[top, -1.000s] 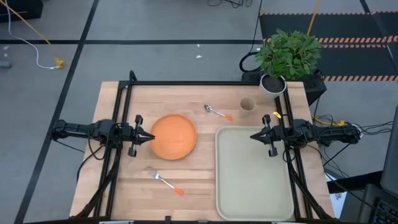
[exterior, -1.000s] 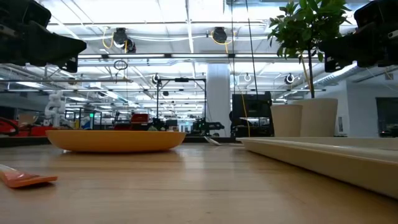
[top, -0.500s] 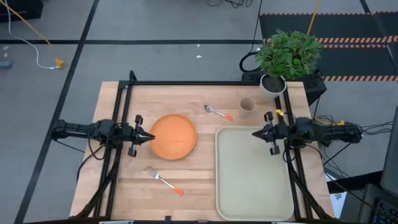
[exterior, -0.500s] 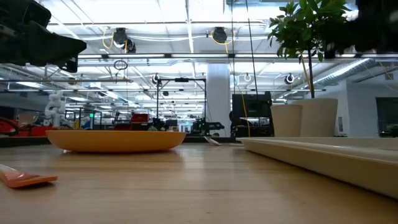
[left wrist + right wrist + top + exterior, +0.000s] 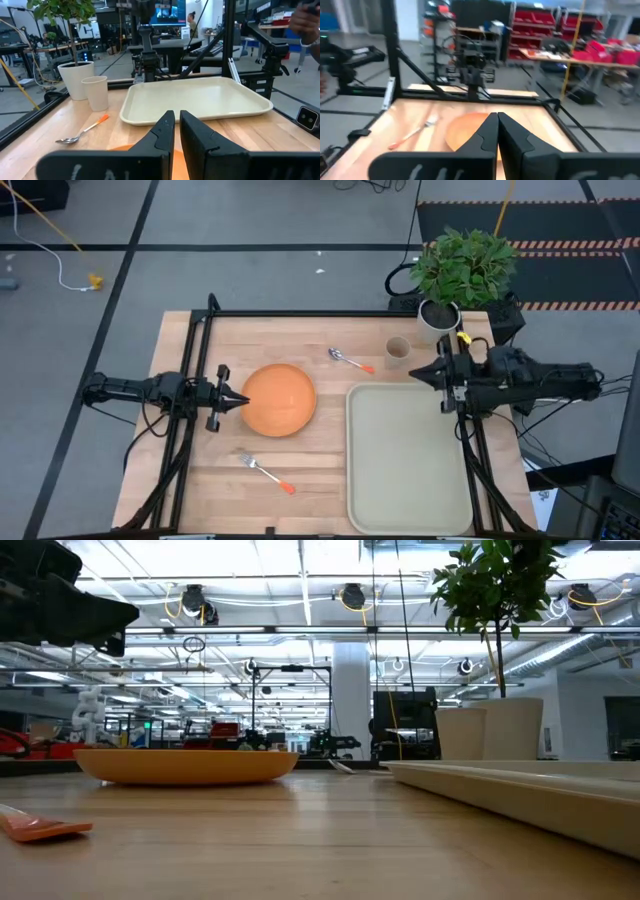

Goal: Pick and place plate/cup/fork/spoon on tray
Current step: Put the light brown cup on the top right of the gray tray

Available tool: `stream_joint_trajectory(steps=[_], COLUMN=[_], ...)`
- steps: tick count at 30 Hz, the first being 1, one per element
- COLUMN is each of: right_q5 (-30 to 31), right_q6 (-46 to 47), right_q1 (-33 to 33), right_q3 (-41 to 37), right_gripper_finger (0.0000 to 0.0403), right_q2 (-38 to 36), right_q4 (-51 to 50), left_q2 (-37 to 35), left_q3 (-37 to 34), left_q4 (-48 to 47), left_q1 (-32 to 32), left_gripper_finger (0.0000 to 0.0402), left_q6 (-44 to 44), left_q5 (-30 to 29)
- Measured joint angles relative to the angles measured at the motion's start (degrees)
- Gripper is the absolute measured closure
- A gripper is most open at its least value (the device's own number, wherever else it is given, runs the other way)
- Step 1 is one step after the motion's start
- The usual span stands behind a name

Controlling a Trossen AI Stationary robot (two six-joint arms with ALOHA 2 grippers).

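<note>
The fork [image 5: 266, 473] lies nearest, then the plate [image 5: 279, 399] beside the left gripper [image 5: 243, 398], fingers narrow. The right gripper [image 5: 418, 374], fingers together, has swung off the empty tray [image 5: 408, 461] toward the cup [image 5: 397, 350] and spoon [image 5: 349, 360], probably picking there first.

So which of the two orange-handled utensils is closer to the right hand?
The spoon, lying between the plate and the cup. The right hand is near the cup; the fork lies near the table's front edge, below the plate.
</note>
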Motion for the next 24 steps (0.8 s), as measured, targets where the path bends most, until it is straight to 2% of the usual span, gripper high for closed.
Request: stream_joint_trajectory(steps=[8,15,19,22,24], right_q5=[7.2,7.4,7.4,7.3,7.3], right_q6=[2.8,5.9,6.0,6.0,6.0], right_q1=[-0.2,-3.7,-7.0,-10.1,-12.3], right_q3=[14.6,24.3,27.6,28.0,28.0], right_gripper_finger=[0.0403,0.0403,0.0403,0.0403,0.0403], right_q2=[11.9,20.8,25.1,27.6,29.3], right_q4=[-13.0,-24.6,-31.2,-34.3,-36.4], left_q2=[0.0,0.0,0.0,0.0,0.0], left_q3=[0.0,0.0,0.0,0.0,0.0], left_q4=[0.3,0.6,1.7,2.3,2.9], left_q1=[0.0,0.0,0.0,0.0,0.0], left_gripper_finger=[0.0369,0.0369,0.0369,0.0369,0.0369], left_q6=[0.3,0.6,0.9,1.4,-1.2], left_q5=[0.0,0.0,-0.8,-3.9,-5.7])
